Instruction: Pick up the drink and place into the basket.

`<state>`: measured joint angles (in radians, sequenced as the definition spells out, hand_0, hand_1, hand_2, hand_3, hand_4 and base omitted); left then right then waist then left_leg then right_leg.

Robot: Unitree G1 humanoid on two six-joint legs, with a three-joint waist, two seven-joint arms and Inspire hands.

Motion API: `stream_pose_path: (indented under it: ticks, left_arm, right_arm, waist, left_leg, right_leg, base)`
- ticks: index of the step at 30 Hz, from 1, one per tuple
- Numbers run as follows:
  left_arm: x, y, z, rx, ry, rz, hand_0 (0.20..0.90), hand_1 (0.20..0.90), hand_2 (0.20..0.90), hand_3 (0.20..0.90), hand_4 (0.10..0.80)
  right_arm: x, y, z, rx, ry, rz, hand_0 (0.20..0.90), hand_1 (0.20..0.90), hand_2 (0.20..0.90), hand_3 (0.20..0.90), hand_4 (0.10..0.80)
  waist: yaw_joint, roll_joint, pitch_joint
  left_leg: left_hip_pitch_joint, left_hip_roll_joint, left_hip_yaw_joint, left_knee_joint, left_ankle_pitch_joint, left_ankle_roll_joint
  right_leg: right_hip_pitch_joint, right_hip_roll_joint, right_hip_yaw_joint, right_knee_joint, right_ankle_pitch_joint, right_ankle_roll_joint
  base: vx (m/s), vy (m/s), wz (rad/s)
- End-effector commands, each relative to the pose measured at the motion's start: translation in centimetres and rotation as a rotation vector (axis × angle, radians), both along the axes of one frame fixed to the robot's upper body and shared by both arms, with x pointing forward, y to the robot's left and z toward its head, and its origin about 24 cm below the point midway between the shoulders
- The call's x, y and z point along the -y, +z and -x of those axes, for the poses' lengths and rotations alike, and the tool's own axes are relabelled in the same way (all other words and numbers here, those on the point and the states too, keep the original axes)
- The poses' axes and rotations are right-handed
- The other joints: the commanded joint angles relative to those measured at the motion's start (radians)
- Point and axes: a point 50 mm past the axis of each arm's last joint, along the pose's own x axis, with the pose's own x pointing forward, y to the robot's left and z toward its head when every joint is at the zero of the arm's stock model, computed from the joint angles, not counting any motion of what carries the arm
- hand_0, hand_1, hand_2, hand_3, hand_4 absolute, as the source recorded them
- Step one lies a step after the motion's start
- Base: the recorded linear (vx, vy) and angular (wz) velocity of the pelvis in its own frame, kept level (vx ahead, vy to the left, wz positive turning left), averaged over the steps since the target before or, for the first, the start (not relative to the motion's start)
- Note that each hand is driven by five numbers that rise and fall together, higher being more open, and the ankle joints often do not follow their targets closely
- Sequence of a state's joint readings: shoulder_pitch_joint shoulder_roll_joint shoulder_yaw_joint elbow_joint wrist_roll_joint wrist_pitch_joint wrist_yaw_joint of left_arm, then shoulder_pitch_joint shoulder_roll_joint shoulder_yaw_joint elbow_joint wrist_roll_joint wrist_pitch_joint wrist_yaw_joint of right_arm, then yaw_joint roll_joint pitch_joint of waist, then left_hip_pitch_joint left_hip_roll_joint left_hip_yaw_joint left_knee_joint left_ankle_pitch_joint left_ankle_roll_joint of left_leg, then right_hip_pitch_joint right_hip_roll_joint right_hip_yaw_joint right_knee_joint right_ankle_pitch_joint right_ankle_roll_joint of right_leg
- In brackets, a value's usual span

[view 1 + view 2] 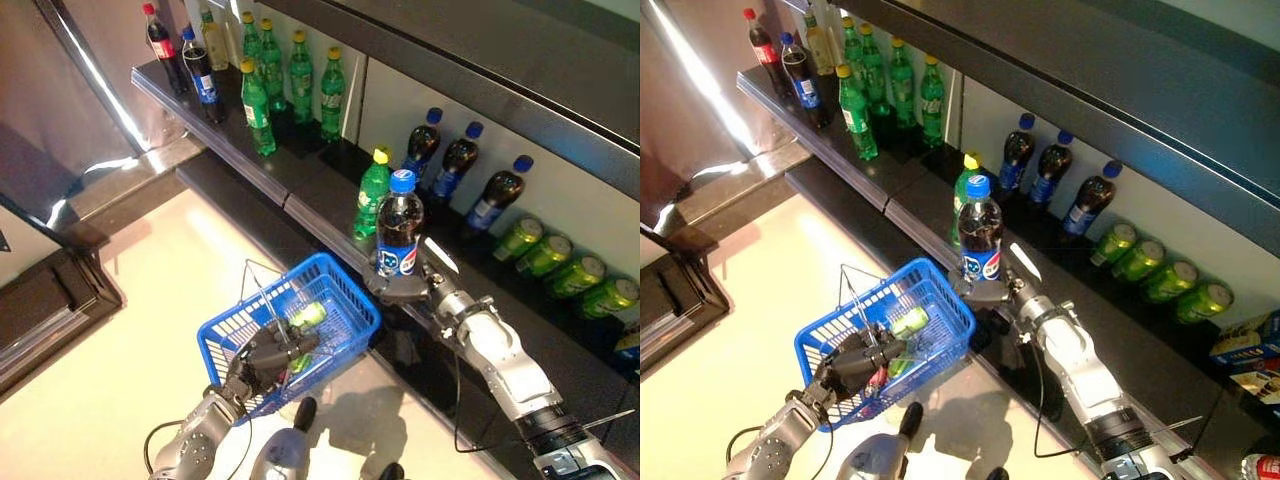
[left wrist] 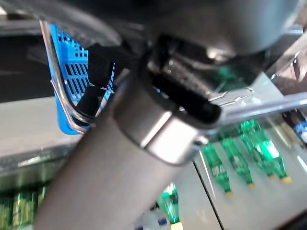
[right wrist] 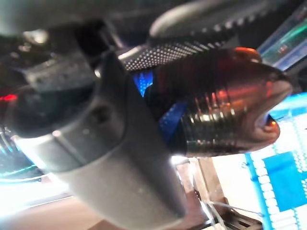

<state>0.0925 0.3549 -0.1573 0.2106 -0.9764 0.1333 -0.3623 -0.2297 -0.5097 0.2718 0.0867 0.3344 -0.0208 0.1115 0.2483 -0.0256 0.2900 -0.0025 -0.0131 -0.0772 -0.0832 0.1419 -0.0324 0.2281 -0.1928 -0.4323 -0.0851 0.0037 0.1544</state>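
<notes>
Right hand fingers curled round the lower body of the cola bottle; the right wrist view shows textured fingers pressed on the bottle's dark side, base sticking out past them. Bottle upright, blue cap up, held clear of the shelf edge, just beside and above the far corner of the blue basket, not inside it. Left hand is closed on the basket's wire handle, holding the basket over the floor. A green can lies in the basket. A green bottle stands on the shelf right behind the cola bottle; more dark bottles and green cans sit further along.
</notes>
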Motion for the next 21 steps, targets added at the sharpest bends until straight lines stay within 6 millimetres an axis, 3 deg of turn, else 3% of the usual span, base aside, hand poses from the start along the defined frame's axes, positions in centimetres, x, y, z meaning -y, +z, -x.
stream_pose_path:
  ticks: [1,8,21]
  left_arm:
    - [4.3,11.8,-2.8,0.663,-0.256,0.295,0.300,0.300,0.300,0.200,0.100]
    - [5.4,13.7,-2.1,0.743,-0.349,0.323,0.300,0.300,0.300,0.200,0.100]
    - [6.4,15.6,-1.2,0.839,-0.457,0.345,0.300,0.300,0.300,0.200,0.100]
  right_arm:
    - [-3.3,6.5,0.9,0.369,0.162,-0.167,0.300,0.300,0.300,0.200,0.100]
    - [-4.7,6.8,1.2,0.373,0.214,-0.178,0.300,0.300,0.300,0.200,0.100]
    - [-7.2,6.6,1.6,0.339,0.308,-0.174,0.300,0.300,0.300,0.200,0.100]
  waist:
    - [0.027,-0.014,-0.257]
    - [0.048,-0.020,-0.258]
    - [0.082,-0.028,-0.260]
  left_leg:
    - [0.086,-0.002,0.074,-0.004,-0.089,0.021]
    - [0.081,-0.007,0.048,-0.004,-0.085,0.020]
    - [0.069,-0.007,0.019,-0.004,-0.074,0.017]
  right_leg:
    - [-0.056,0.030,0.022,0.076,0.033,-0.036]
    - [-0.054,0.029,0.013,0.082,0.036,-0.031]
    - [-0.054,0.033,-0.001,0.094,0.026,-0.033]
  base:
    - [0.017,0.003,0.09]
    - [0.016,-0.001,0.07]
    - [0.000,0.000,0.00]
